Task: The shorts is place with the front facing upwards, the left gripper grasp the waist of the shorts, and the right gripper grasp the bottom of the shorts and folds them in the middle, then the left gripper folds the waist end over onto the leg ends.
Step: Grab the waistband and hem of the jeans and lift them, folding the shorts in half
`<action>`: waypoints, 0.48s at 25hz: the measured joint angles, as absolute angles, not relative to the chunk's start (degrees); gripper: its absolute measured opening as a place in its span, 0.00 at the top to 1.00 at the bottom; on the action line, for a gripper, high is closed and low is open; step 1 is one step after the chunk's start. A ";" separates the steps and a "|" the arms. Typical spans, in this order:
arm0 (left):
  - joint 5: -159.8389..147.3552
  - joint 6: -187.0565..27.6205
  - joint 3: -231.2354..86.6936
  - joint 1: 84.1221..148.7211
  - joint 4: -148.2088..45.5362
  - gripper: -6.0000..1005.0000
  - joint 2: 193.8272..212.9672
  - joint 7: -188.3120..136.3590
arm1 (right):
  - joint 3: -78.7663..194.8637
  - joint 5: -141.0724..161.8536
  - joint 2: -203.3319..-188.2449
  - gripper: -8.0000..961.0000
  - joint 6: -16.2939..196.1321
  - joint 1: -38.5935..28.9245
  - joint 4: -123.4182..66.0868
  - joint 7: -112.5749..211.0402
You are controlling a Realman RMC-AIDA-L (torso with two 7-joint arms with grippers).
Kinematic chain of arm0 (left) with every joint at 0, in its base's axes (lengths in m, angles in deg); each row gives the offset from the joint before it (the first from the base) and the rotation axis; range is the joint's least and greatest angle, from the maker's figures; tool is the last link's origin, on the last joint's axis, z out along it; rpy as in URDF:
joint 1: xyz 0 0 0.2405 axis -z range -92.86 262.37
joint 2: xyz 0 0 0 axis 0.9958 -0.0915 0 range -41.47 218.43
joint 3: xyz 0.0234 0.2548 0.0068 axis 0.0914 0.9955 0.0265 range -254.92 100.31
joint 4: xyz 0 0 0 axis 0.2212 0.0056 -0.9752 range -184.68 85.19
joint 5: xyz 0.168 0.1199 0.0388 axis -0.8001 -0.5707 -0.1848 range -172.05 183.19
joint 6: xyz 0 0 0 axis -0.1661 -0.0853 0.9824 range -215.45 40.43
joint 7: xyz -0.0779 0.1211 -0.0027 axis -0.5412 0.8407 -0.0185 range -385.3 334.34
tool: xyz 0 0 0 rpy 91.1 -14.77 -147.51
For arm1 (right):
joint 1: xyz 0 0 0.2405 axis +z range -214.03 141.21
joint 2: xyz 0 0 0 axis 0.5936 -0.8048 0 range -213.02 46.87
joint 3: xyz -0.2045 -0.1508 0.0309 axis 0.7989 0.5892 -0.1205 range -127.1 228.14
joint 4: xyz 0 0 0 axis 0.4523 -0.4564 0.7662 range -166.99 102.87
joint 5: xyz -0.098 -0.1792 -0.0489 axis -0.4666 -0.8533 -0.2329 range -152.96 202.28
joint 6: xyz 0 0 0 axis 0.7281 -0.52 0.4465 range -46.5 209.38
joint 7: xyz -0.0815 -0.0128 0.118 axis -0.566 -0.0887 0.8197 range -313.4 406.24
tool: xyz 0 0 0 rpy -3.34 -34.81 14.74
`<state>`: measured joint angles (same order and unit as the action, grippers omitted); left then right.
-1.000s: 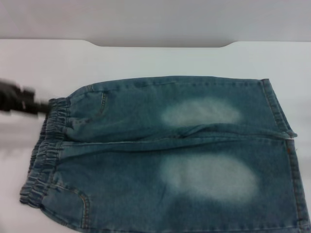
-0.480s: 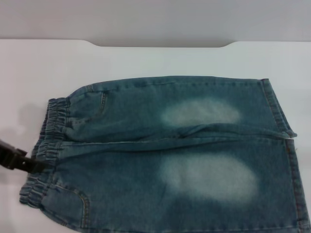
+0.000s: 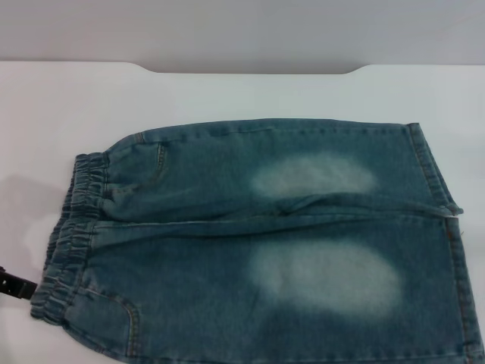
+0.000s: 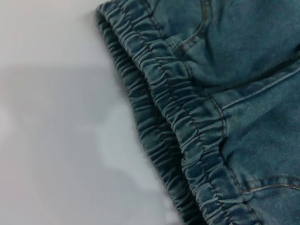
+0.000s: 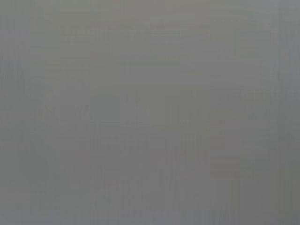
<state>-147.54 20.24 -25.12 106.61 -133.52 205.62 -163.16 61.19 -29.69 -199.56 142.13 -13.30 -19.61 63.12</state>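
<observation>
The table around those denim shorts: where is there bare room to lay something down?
A wide bare strip of table lies beyond the shorts, up to the far edge. More bare surface sits left of the waist, though the left claw hangs low there. The right and near sides are crowded: denim runs to the edge of view.

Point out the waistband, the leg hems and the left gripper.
waistband [image 3: 74,227], head view, on the puckered elastic.
leg hems [image 3: 433,171], head view, on the far leg's stitched edge.
left gripper [image 3: 15,286], head view, on its black tip.
</observation>
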 joint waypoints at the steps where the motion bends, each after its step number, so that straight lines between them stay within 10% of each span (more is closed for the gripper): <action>1: -147.67 19.90 -25.11 106.44 -133.41 0.35 205.76 -163.17 | 61.12 -29.69 -199.54 0.46 142.15 -13.27 -19.60 63.12; 12: -145.74 19.53 -24.49 106.34 -131.48 0.35 206.46 -163.21 | 61.06 -29.70 -199.35 0.46 142.32 -13.22 -19.57 63.12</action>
